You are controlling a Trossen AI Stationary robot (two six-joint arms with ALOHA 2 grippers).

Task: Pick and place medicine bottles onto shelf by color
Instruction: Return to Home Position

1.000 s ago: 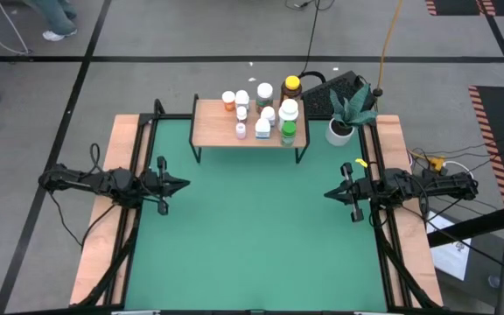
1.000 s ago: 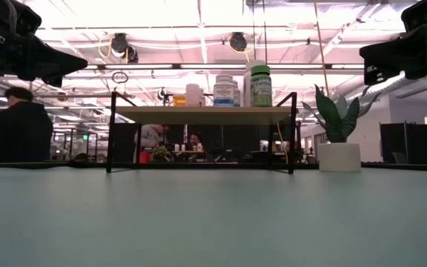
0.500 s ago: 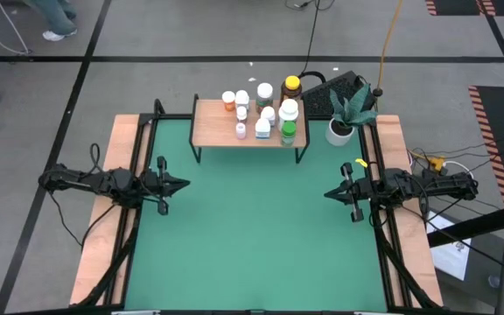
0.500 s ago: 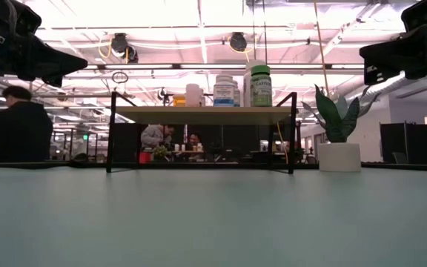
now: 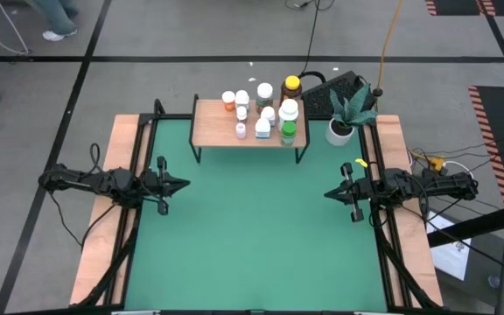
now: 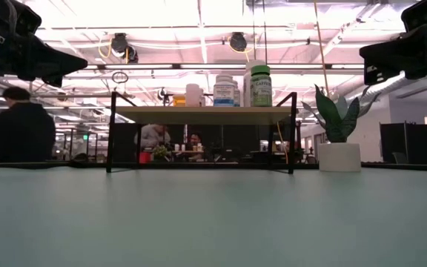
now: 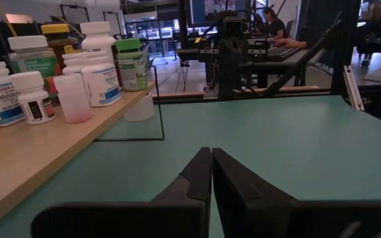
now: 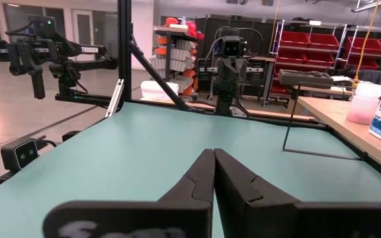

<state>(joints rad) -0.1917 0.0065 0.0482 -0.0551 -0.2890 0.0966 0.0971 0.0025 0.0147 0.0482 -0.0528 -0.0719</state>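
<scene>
Several medicine bottles [image 5: 264, 111] stand upright on the light-wood shelf [image 5: 217, 129] at the far side of the green table; among them are a green one [image 5: 288, 131], an amber one with a yellow cap [image 5: 291, 87] and white ones [image 7: 99, 59]. My left gripper [image 5: 185, 184] hovers shut at the table's left edge, pointing level toward the right. My right gripper [image 5: 328, 193] hovers shut at the right edge, pointing level toward the left. Neither holds anything.
A white pot with a green plant [image 5: 343, 122] stands at the far right, beside the shelf's right end. Wooden side rails [image 5: 108, 219] run along both sides of the green table [image 5: 252, 236]. People sit in the room beyond [image 6: 17, 130].
</scene>
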